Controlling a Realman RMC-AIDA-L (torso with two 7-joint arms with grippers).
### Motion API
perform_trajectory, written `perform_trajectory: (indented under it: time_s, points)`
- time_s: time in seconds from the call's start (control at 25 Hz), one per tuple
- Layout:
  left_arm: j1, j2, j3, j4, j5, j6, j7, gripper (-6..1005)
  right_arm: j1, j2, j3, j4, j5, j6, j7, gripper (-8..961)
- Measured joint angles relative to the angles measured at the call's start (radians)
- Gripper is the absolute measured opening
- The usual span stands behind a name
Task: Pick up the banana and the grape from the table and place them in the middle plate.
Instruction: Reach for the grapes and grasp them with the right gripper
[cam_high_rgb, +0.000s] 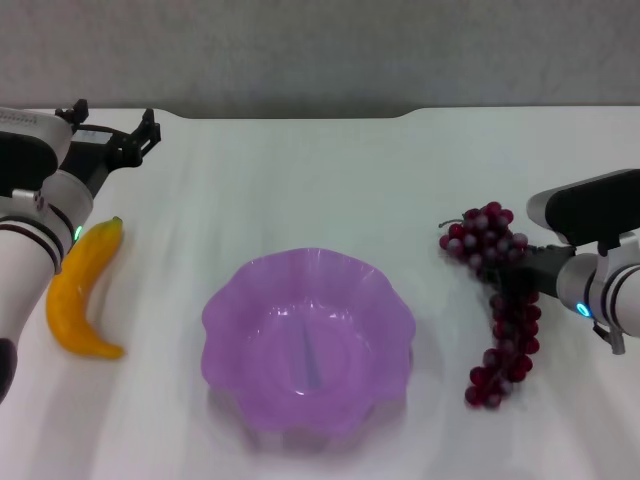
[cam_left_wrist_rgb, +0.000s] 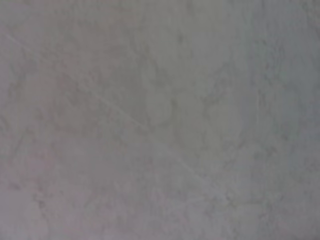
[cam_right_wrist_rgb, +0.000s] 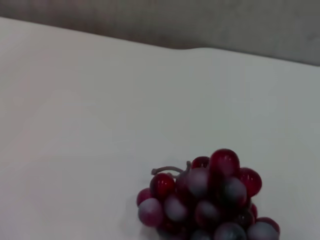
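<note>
The banana (cam_high_rgb: 78, 292) lies on the white table (cam_high_rgb: 320, 190) at the left, its green tip pointing away from me. My left gripper (cam_high_rgb: 128, 135) hovers beyond the banana near the far left edge, open and empty. The purple scalloped middle plate (cam_high_rgb: 232, 310) sits empty at the centre front. The grape (cam_high_rgb: 497, 300) bunch lies at the right, and its top cluster also shows in the right wrist view as the grape (cam_right_wrist_rgb: 210, 200). My right gripper (cam_high_rgb: 520, 276) reaches in from the right and sits at the middle of the bunch. The left wrist view shows only a blurred grey surface.
The table's rounded far edge (cam_high_rgb: 300, 115) meets a grey wall (cam_high_rgb: 320, 50). Bare tabletop lies between the plate and each fruit.
</note>
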Motion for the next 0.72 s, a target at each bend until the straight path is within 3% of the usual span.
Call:
perform_trajectory:
  time_s: [0.72]
  points:
    - [0.004, 0.000, 0.000, 0.000, 0.001, -0.002, 0.000, 897, -0.013, 0.000, -0.072, -0.012, 0.000, -0.045, 0.003, 575]
